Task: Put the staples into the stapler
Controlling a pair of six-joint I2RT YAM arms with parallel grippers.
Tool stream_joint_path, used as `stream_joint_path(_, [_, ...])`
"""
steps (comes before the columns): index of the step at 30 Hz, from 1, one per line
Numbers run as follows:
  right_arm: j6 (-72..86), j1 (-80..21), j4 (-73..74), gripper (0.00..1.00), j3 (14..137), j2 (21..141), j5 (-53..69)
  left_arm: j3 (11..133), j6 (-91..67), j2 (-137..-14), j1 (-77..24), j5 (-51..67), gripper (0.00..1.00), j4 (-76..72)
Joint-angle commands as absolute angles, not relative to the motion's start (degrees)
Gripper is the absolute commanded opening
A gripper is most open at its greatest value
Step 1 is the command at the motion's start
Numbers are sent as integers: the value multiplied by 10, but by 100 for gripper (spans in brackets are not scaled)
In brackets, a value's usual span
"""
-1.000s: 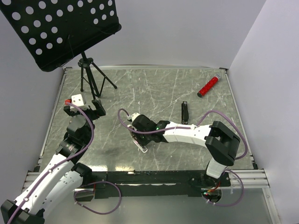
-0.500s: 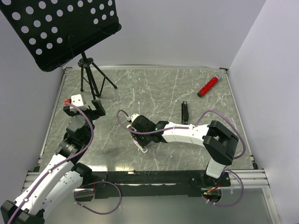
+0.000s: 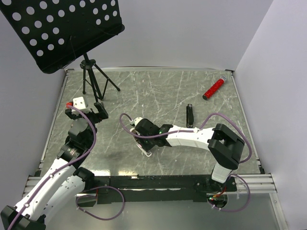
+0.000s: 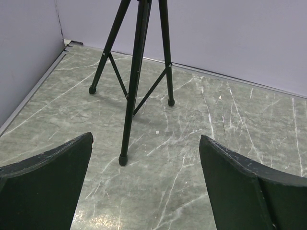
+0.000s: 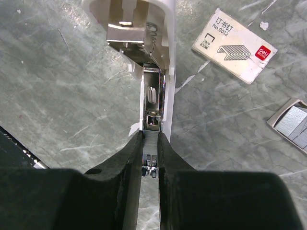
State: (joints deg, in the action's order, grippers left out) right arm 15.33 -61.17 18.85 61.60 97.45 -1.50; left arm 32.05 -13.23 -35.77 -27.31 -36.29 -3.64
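Top external view: two arms reaching over a grey-green marbled surface [image 3: 158, 91], the left arm on the left, the right arm bent across toward the centre.
Left end effector [image 4: 146, 139]: released, fingers spread wide with nothing between them; high over the left side of the surface.
Music stand [image 3: 62, 33]: black, perforated desk raised over the far-left corner; tripod feet planted on the surface just ahead of the left end effector.
Right end effector [image 5: 149, 139]: clenched, both fingers holding a strip of staples over the white stapler's rail.
White stapler [image 5: 169, 57]: hinged open left of centre on the surface, silvery rail and spring parts exposed inside; white shell at the far end of the right wrist view, strip of staples pinched between the fingers.
Black object: slim, flat on the surface right of centre, long axis running near to far; just beyond the right forearm, untouched by either end effector.
Staples [image 5: 234, 45]: small cream box lying flat, printed face up, near the white stapler's right side but not touching it.
Tray piece [image 5: 292, 122]: greyish, rectangular, flat on the surface, cut off by the right edge of the right wrist view; apart from the box.
Red cylinder [image 3: 214, 88]: lying tilted at the far right of the surface, well apart from both arms.
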Motion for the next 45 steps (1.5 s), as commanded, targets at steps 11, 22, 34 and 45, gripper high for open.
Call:
stream_joint_path(11, [137, -616, 182, 14, 619, 992, -30, 321, -131, -352, -272, -359, 97, -56])
stream_joint_path(22, [134, -617, 190, 29, 623, 991, -27, 321, -131, -351, -271, -359, 97, -55])
stream_joint_path(34, [137, -617, 182, 35, 620, 976, -29, 321, -132, -352, -272, -358, 97, -54])
stream_joint_path(45, [142, -610, 189, 41, 644, 945, -45, 322, -133, -349, -272, -358, 97, -54])
